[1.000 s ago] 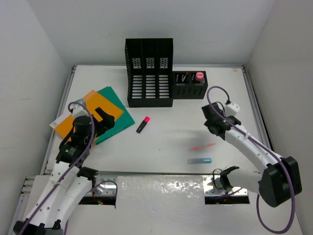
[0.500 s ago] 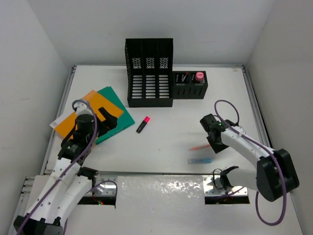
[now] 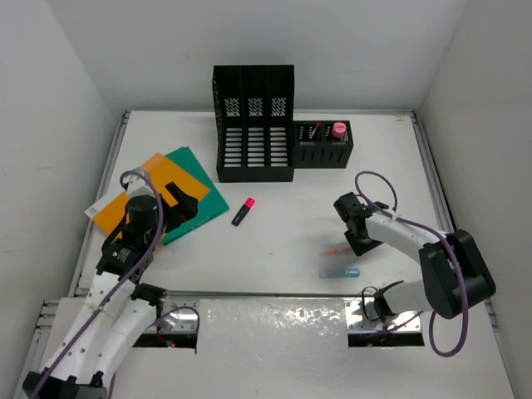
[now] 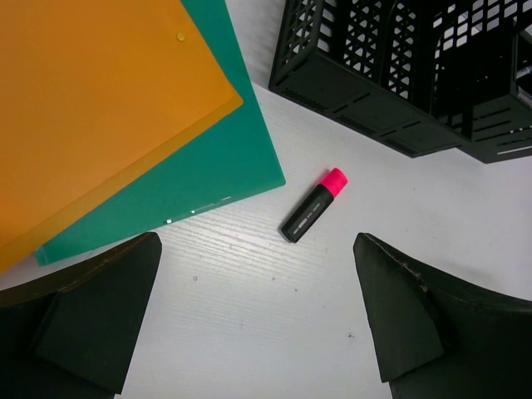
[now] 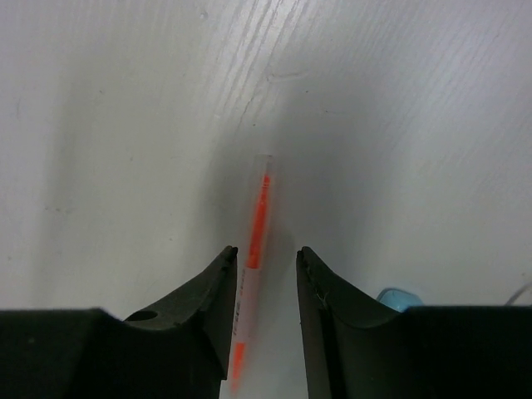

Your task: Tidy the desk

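The right jaws had come down, narrow, with the orange pen [image 5: 258,218] between them, ready to grab. The left jaws gaped wide.

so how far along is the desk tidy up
Early. Done: only the small pen holder beside the file holder has items in it. In hand: the right gripper straddles the orange pen on the desk, jaws not yet shut. To do: the pink highlighter, pale blue pen, orange folder and green folder lie loose; the left gripper hangs open over the folders.
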You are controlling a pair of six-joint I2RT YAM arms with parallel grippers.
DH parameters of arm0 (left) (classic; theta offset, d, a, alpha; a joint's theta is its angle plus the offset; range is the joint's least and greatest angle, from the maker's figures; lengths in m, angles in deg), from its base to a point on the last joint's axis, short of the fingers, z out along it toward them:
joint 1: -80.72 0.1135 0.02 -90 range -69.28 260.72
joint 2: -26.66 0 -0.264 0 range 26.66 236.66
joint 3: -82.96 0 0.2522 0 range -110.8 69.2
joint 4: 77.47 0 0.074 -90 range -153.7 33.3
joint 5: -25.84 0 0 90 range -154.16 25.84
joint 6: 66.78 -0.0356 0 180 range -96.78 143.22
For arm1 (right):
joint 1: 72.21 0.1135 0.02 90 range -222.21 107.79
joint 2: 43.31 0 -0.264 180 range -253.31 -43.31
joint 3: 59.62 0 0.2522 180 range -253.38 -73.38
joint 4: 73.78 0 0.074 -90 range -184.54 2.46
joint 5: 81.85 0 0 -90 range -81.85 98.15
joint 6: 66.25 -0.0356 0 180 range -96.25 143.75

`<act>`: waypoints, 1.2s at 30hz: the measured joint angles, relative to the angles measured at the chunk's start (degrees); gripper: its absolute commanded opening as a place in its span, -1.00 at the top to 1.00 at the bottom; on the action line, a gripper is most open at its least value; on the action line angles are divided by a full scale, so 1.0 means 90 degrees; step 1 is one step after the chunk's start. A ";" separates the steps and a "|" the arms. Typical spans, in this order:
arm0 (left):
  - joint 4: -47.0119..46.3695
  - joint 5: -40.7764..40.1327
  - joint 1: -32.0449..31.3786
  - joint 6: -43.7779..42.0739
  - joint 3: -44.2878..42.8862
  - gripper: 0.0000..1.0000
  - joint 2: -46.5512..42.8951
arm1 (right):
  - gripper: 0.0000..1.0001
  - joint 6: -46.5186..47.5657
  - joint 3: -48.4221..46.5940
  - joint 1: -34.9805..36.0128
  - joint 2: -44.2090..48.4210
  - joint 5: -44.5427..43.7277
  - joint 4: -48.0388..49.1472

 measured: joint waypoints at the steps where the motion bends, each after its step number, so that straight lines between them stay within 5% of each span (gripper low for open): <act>1: 0.0000 -0.0012 0.0000 0.0000 0.0000 -0.96 -0.0012 | 0.39 -0.0002 0.0000 0.0000 -0.0034 0.0010 0.0002; 8: 0.0005 -0.0066 0.0000 0.0002 0.0000 -0.96 -0.0053 | 0.44 -0.0029 0.0041 0.0000 -0.0321 0.0058 -0.0012; 14: 0.0005 -0.0117 0.0000 0.0002 0.0000 -0.96 -0.0070 | 1.00 -0.0027 0.0117 0.0010 -0.0308 -0.0019 0.0240; 20: 0.0007 -0.0160 0.0000 0.0002 0.0000 -0.96 -0.0070 | 1.00 0.0294 0.0223 0.0041 -0.0209 -0.0172 0.0483; 29: 0.0007 -0.0182 0.0000 0.0002 0.0000 -0.96 -0.0070 | 1.00 0.2931 0.0112 0.0044 0.0488 -0.0644 0.1926; 36: 0.0005 -0.0182 0.0000 0.0000 -0.0002 -0.96 0.0017 | 1.00 0.5897 -0.1474 0.0049 0.0593 -0.0748 0.3801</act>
